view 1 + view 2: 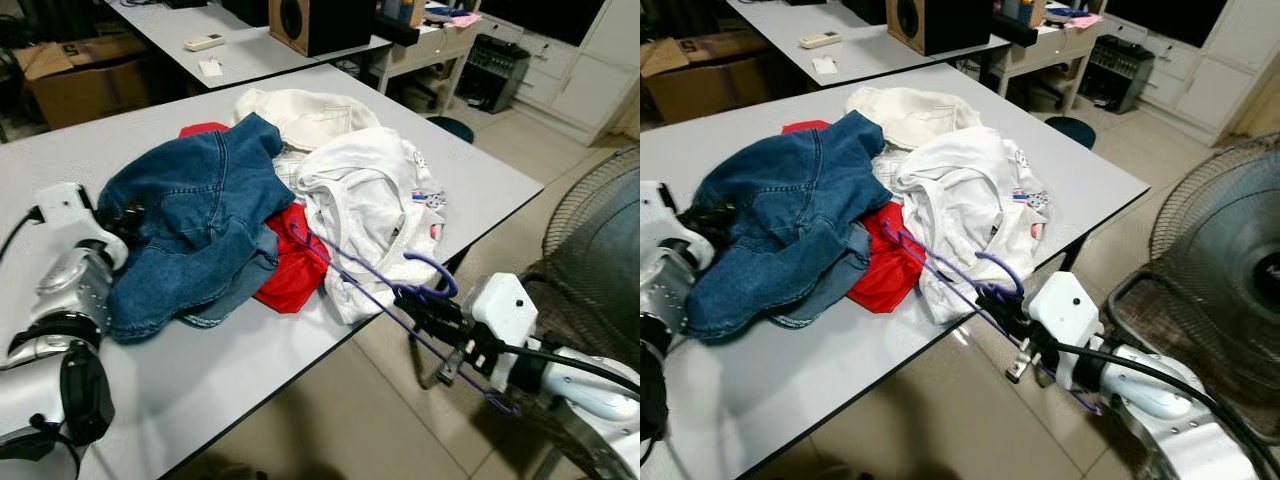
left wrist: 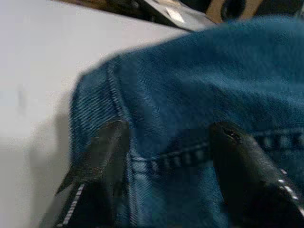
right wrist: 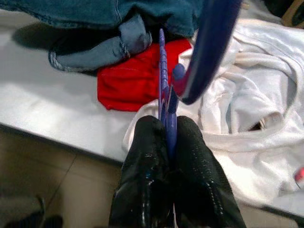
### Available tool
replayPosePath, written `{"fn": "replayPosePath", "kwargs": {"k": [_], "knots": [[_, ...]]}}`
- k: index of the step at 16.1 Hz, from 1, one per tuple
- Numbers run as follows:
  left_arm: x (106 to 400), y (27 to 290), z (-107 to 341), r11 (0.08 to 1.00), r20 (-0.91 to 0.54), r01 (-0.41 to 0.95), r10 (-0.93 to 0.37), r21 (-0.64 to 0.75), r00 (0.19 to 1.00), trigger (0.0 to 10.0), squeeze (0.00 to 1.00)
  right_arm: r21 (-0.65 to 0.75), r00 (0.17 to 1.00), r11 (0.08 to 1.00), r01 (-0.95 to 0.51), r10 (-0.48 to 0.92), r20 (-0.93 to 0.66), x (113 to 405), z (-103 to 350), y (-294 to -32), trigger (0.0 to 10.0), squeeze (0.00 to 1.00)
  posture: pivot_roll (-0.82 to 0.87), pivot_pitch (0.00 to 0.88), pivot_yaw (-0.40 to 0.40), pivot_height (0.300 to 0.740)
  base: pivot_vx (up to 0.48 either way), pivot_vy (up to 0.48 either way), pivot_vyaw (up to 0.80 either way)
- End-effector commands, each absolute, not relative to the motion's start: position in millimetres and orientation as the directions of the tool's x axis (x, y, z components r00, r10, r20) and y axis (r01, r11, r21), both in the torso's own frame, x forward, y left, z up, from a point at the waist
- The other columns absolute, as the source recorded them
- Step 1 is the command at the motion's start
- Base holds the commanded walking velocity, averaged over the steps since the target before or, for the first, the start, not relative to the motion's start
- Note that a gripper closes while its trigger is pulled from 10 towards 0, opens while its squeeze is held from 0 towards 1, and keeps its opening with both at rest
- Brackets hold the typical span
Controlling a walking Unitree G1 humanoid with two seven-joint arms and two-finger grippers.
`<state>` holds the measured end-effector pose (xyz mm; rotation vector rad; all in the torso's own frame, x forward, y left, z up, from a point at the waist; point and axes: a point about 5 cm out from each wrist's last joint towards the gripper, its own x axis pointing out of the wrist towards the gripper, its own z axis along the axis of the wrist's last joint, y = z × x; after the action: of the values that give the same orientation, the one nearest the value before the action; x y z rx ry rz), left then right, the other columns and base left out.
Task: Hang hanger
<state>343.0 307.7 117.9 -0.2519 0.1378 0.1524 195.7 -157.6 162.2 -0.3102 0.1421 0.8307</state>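
Nearest of all, the right gripper [image 1: 425, 300] is seen just off the near right edge of the grey table [image 1: 480, 170], over the tiled floor [image 1: 330, 420]. Its two black fingers [image 3: 142, 185] are pressed together on a thin purple plastic hanger [image 1: 370, 275]. The hanger's far end is laid on the pile of clothes, across a red cloth [image 1: 290, 265] and a white shirt [image 1: 365, 205]. On the left, the left gripper [image 2: 166, 156] is set against a blue denim jacket [image 1: 190, 215], with its fingers spread apart on the denim. A cream jacket [image 1: 305, 115] is seen at the far side of the pile. A round wire fan [image 1: 600, 250] is stood on the floor to the right.
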Motion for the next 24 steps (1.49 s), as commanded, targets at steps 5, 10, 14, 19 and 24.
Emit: {"fn": "replayPosePath", "kwargs": {"k": [5, 10, 14, 19, 24], "knots": [[334, 304, 93, 0.972, -0.314, -0.215, 0.176, -0.092, 0.933, 10.0, 0.00, -0.224, 0.654, 0.615, -0.756, 0.710, -0.261, 192, 176, -164, 10.0, 0.00, -0.20, 0.000, -0.086, 0.740, 0.000, 0.000, 0.00], [336, 301, 93, 0.979, -0.325, -0.179, 0.140, -0.094, 0.935, 0.0, 0.00, -0.225, 0.649, 0.609, -0.760, 0.715, -0.259, 195, 178, -162, 10.0, 0.00, -0.19, 0.000, -0.087, 0.740, 0.000, 0.000, 0.00], [337, 300, 95, 0.985, -0.336, -0.152, 0.116, -0.083, 0.935, 0.0, 0.00, -0.222, 0.652, 0.613, -0.758, 0.714, -0.254, 197, 179, -161, 10.0, 0.00, -0.18, 0.000, -0.081, 0.740, 0.000, 0.000, 0.00], [338, 299, 97, 0.988, -0.329, -0.124, 0.087, -0.093, 0.940, 0.0, 0.00, -0.213, 0.652, 0.616, -0.758, 0.714, -0.255, 196, 177, -159, 10.0, 0.00, -0.17, 0.000, -0.079, 0.740, 0.000, 0.000, 0.00], [338, 300, 98, 0.989, -0.328, -0.109, 0.071, -0.099, 0.942, 0.0, 0.00, -0.209, 0.654, 0.620, -0.756, 0.714, -0.250, 197, 176, -158, 10.0, 0.00, -0.16, 0.000, -0.069, 0.740, 0.000, 0.000, 0.00]]}}
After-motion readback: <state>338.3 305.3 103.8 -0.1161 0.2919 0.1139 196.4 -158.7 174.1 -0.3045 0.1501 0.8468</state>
